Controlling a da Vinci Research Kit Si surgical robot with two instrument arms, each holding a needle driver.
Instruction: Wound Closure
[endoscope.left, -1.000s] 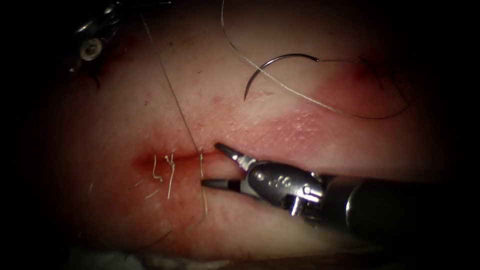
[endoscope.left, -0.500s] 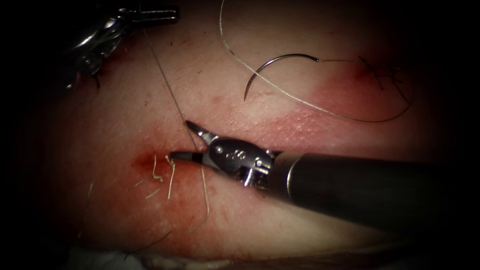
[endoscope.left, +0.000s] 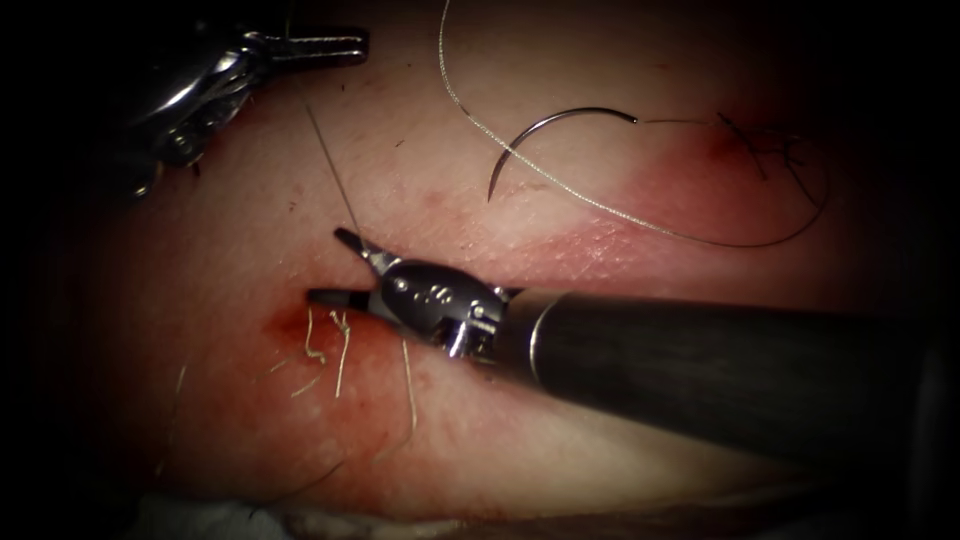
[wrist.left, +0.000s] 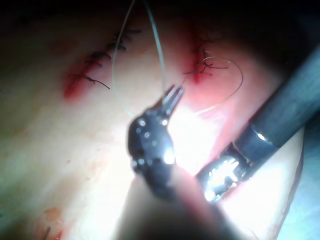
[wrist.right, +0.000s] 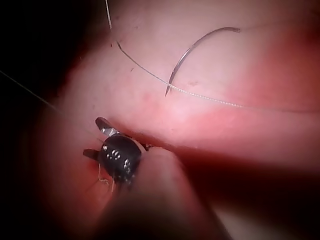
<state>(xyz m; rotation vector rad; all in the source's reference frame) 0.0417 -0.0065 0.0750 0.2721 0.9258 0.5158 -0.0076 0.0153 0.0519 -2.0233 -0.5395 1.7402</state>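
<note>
the right claw (endoscope.left: 335, 270) stands wide open over the cut (endoscope.left: 300, 318) in the tissue (endoscope.left: 560, 200), with the taut strand of thread (endoscope.left: 330, 175) running down between its two jaws. it holds nothing. across the last second it has advanced leftward along the cut to bracket this strand, judged to be a position for cutting, since only this tool can cut thread.

the left claw (wrist.left: 172, 95) sits high at the far left of the endoscope view, closed on the thread. the strand rises from the cut to these jaws in a straight line, so the hold appears to supply the tension that presents the strand to the right claw.

the needle (endoscope.left: 550, 135) lies free on the tissue surface, well apart from both tools and above the cut toward the right. neither tool holds it, and it is not in the tissue. its thread curls loosely around it on the surface.

cut ends of thread (endoscope.left: 340, 345) stand up from the earlier stitches just below the right claw. red fluid (endoscope.left: 285, 325) stains the left end of the cut.
</note>
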